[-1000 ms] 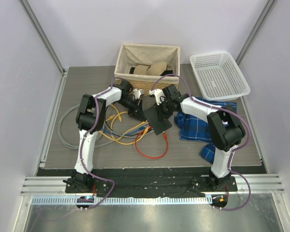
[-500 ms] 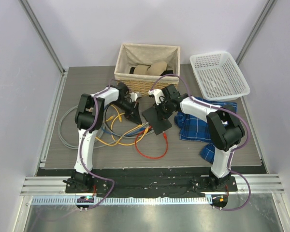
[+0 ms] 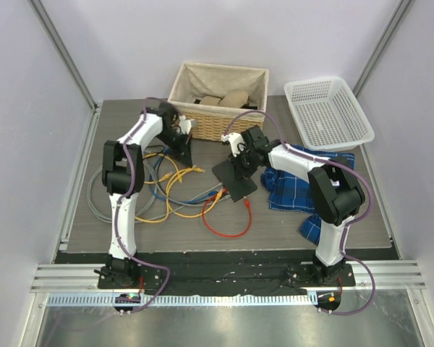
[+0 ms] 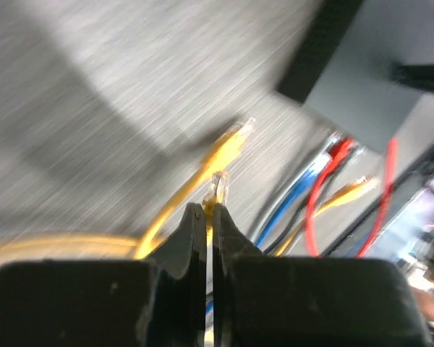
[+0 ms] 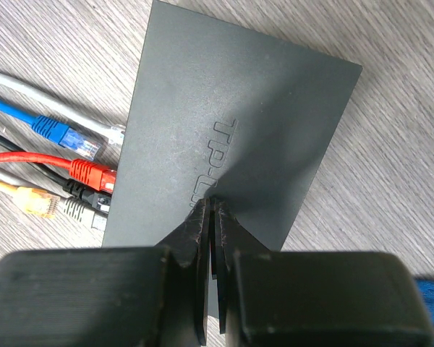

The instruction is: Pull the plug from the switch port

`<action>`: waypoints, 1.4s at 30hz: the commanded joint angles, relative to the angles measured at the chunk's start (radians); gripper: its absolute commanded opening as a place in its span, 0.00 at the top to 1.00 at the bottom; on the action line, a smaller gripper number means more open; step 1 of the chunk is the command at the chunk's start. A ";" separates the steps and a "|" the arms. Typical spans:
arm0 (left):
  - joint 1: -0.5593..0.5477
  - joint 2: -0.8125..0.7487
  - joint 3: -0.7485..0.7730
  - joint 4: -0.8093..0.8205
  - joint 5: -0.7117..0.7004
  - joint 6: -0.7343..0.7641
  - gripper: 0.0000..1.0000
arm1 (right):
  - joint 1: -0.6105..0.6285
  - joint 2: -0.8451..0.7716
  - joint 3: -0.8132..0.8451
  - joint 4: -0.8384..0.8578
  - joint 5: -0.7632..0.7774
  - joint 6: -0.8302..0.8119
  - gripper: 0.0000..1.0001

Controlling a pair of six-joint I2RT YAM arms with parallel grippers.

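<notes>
Well off switch [image 5: 275,116] edge, plug [image 4: 220,185] in left end effector [image 4: 208,210].

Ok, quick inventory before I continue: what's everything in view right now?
switch: one, black, centre.
yellow plug: one, yellow, pinched in the left gripper.
cables: several, red, blue, yellow, grey, black, left of the switch, ends at its socket edge.
wicker basket: one, tan, far centre.
plastic basket: one, white, far right.
cloth: one, blue checked, right of the switch.
left gripper: one, black, shut on the yellow plug.
right gripper: one, black, shut, tips on the switch top.
</notes>
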 commanded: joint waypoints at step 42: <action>-0.156 -0.251 -0.073 0.363 -0.009 -0.097 0.51 | 0.006 -0.029 -0.082 -0.079 0.070 -0.043 0.92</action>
